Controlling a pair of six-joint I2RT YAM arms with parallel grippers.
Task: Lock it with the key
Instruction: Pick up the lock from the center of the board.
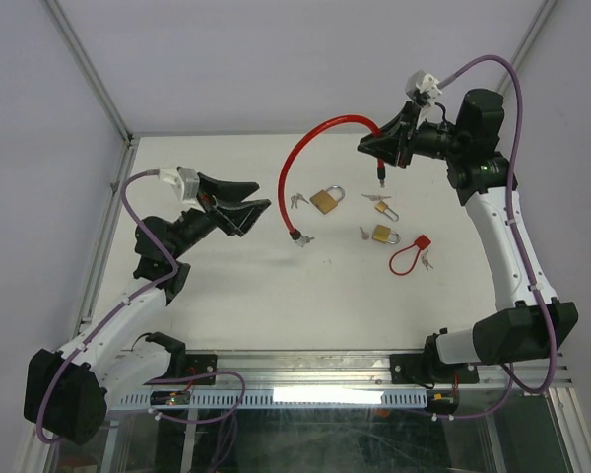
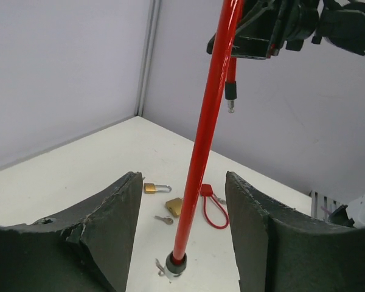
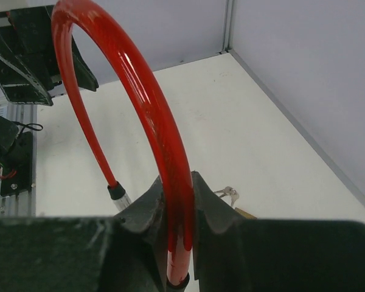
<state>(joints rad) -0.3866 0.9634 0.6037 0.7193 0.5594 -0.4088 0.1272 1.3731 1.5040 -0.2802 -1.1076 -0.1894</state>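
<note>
1 red cable lock (image 1: 288, 172) pinched high by right claw (image 1: 379, 150), low end clear of bench (image 1: 227, 286). Left claw (image 1: 259, 197) spread, nothing held. Key (image 1: 305, 239) looks not turned yet; locking left to do.

cable (image 3: 177, 207) glossy red plastic; padlock (image 1: 324, 201) shiny brass; left claw pads (image 2: 103, 237) rough matt black

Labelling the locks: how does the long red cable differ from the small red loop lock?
The long cable is thick and arched in the air, pinched by the right claw, both ends off the table; the small loop is thin and lies flat, untouched. The long cable's ends are apart; the small loop looks closed. Both are red.
</note>
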